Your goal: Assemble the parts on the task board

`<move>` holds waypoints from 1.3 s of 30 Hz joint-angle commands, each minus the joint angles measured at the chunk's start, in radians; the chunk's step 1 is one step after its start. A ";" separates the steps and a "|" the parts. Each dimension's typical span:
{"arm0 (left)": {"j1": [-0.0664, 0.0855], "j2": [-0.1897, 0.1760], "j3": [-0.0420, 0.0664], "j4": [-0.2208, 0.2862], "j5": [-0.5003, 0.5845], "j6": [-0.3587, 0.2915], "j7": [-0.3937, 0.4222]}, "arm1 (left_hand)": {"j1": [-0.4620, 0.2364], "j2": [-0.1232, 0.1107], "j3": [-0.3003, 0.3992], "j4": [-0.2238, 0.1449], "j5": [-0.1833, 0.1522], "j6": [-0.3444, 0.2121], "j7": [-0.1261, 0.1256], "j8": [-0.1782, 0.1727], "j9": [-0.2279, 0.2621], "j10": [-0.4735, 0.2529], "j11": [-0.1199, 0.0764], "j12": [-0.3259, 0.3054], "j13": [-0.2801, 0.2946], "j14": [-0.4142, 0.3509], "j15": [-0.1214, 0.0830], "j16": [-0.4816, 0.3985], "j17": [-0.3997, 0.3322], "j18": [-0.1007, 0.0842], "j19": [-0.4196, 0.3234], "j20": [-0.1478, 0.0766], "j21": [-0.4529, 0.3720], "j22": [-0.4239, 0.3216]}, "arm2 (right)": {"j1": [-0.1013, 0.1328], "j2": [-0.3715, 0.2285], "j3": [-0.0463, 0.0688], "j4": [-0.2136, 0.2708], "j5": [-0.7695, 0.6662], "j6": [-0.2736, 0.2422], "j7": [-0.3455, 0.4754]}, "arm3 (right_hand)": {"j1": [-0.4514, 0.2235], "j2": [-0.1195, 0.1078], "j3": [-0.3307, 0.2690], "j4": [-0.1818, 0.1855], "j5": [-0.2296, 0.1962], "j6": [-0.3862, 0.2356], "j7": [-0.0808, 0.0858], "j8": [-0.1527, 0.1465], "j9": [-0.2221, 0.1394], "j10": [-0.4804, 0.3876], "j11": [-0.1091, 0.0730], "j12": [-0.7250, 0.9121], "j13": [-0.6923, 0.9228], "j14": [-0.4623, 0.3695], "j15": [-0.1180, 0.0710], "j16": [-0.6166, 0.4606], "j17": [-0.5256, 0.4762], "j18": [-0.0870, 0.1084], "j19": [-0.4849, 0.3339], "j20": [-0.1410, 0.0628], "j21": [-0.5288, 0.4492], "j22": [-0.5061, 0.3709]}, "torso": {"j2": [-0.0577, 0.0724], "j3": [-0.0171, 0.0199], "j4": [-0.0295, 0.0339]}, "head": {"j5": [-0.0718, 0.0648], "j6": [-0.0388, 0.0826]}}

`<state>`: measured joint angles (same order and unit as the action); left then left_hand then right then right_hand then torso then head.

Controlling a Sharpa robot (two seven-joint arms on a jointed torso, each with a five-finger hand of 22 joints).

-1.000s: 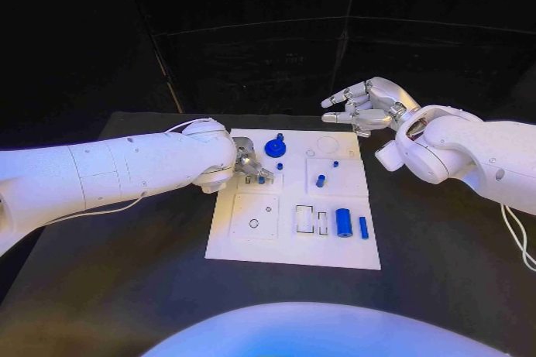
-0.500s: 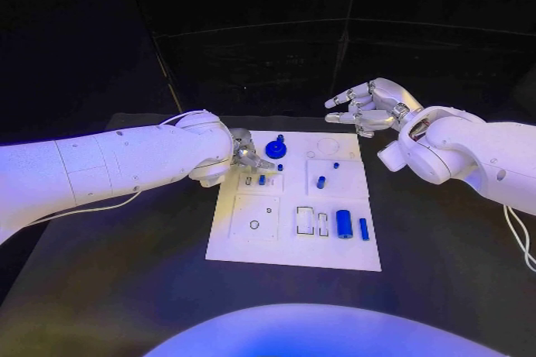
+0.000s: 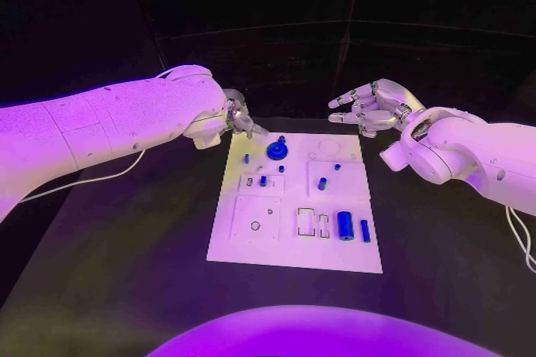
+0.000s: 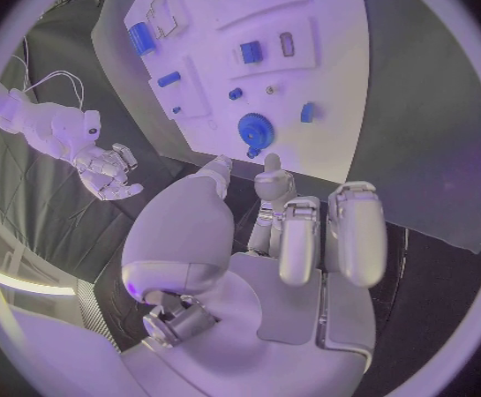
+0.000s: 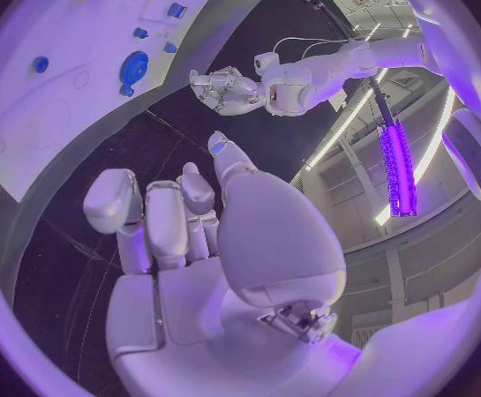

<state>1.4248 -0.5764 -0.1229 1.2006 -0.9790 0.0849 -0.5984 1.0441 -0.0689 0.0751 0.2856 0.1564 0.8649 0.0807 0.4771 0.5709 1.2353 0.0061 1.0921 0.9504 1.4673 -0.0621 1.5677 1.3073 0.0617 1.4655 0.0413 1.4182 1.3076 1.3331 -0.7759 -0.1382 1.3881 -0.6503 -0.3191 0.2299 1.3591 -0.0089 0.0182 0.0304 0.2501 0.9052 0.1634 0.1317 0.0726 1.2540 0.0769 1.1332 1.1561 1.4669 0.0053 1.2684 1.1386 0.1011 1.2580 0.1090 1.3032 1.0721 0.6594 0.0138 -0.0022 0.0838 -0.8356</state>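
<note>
The white task board (image 3: 293, 252) lies in the middle of the black table. On it stand a blue gear (image 3: 276, 149), a blue cylinder (image 3: 345, 224), a thin blue bar (image 3: 364, 231) and several small blue pegs, one of them (image 3: 245, 159) near the far left corner. My left hand (image 3: 238, 117) hovers above that corner and holds nothing. In the left wrist view this hand (image 4: 279, 212) has thumb and forefinger stretched toward the gear (image 4: 256, 131), the other fingers curled. My right hand (image 3: 369, 109) hangs beyond the board's far right corner, fingers apart, holding nothing.
The board also has a rectangular slot (image 3: 304, 221) and a raised left panel (image 3: 255, 217) with a small hole. Bare black table (image 3: 123, 241) surrounds the board on all sides. The right wrist view shows the board (image 5: 41, 123) and my left hand (image 5: 227, 90).
My left hand has lifted off the board's far left area and moved forward and up; a small blue peg now shows where it was. The right hand has barely moved.
</note>
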 commanded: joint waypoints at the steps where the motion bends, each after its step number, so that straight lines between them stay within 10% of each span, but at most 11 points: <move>1: 0.003 0.026 0.000 -0.059 0.017 0.103 0.011 | 0.020 0.007 -0.014 -0.001 0.000 -0.002 0.010 -0.014 -0.017 -0.004 0.008 0.003 -0.004 0.104 0.008 0.003 0.263 -0.010 0.021 0.009 -0.006 0.015 | 0.002 0.001 0.001 -0.001 0.003 0.005 0.008 | -0.008 0.004 -0.006 -0.002 -0.006 -0.008 0.000 0.005 -0.001 -0.004 -0.002 -0.005 -0.001 0.009 -0.009 -0.006 -0.001 0.006 -0.008 -0.002 -0.004 -0.001 | 0.004 -0.0025 -0.0021 | 0.000 0.003; 18: -0.048 0.113 -0.001 -0.260 -0.009 0.193 0.038 | 0.041 0.027 -0.044 0.001 0.000 0.001 0.017 -0.039 -0.052 -0.017 0.014 -0.004 -0.018 0.104 0.014 0.003 0.263 -0.009 0.019 0.015 -0.007 0.015 | 0.002 0.002 0.001 0.003 0.003 0.007 0.008 | -0.007 0.005 -0.006 -0.002 -0.006 -0.007 0.000 0.006 -0.001 -0.005 -0.003 -0.005 -0.001 0.009 -0.009 -0.006 -0.001 0.006 -0.008 -0.002 -0.004 -0.001 | 0.005 -0.0027 -0.0028 | 0.010 0.011; 39: -0.067 0.132 -0.001 -0.285 -0.020 0.251 0.032 | 0.059 0.045 -0.066 -0.003 0.001 0.030 0.012 -0.036 -0.067 -0.015 0.011 0.004 -0.013 0.104 0.012 0.003 0.263 -0.009 0.019 0.015 -0.007 0.016 | 0.002 0.005 0.001 0.000 0.003 0.009 0.008 | -0.005 0.006 -0.006 -0.003 -0.004 -0.006 0.000 0.008 0.000 -0.004 -0.003 -0.005 -0.001 0.009 -0.009 -0.007 0.000 0.006 -0.007 -0.002 -0.005 -0.001 | 0.004 -0.0018 -0.0012 | 0.010 0.007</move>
<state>1.3561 -0.4454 -0.1245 0.9159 -0.9897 0.3034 -0.5700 1.0958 -0.0247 0.0128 0.2826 0.1565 0.8886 0.0930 0.4425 0.5039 1.2218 0.0197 1.0921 0.9365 1.4672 -0.0552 1.5677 1.3073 0.0617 1.4656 0.0484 1.4146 1.3075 1.3331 -0.7715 -0.1382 1.3872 -0.6502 -0.3169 0.2296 1.3591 -0.0089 0.0154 0.0276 0.2501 0.9052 0.1634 0.1357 0.0726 1.2540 0.0769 1.1332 1.1563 1.4668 0.0053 1.2640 1.1387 0.1009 1.2580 0.1090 1.3037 1.0715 0.6633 0.0119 -0.0035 0.0927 -0.8283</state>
